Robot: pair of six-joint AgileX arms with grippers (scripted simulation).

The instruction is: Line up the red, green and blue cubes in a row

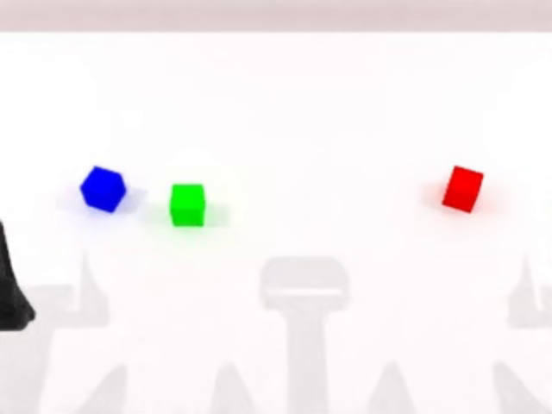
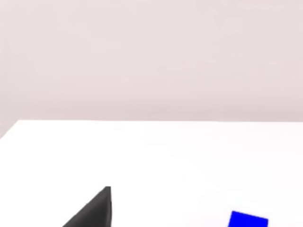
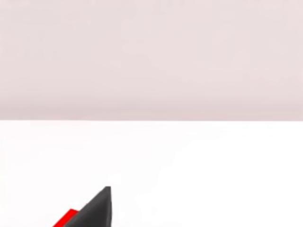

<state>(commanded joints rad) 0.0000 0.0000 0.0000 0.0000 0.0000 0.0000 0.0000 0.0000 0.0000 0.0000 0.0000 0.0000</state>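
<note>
Dark finger of the left gripper [image 1: 10, 289] shows at the top view's left edge, near the front of the white worktop [image 1: 328, 121]; whether its jaws are wide or narrow cannot be told. Blue cube [image 1: 103, 189] sits beyond it, turned at an angle, with the green cube [image 1: 187, 205] just beside it, square-on and apart. Red cube [image 1: 463, 189] lies well apart on the right side, slightly turned. All three look rigid, light and smooth-faced, so the best hold is probably across two opposite flat faces, with the jaws turned to match each cube's angle. In the right wrist view, a finger of the right gripper [image 3: 92, 210] partly hides the red cube; its jaws cannot be judged either.
</note>
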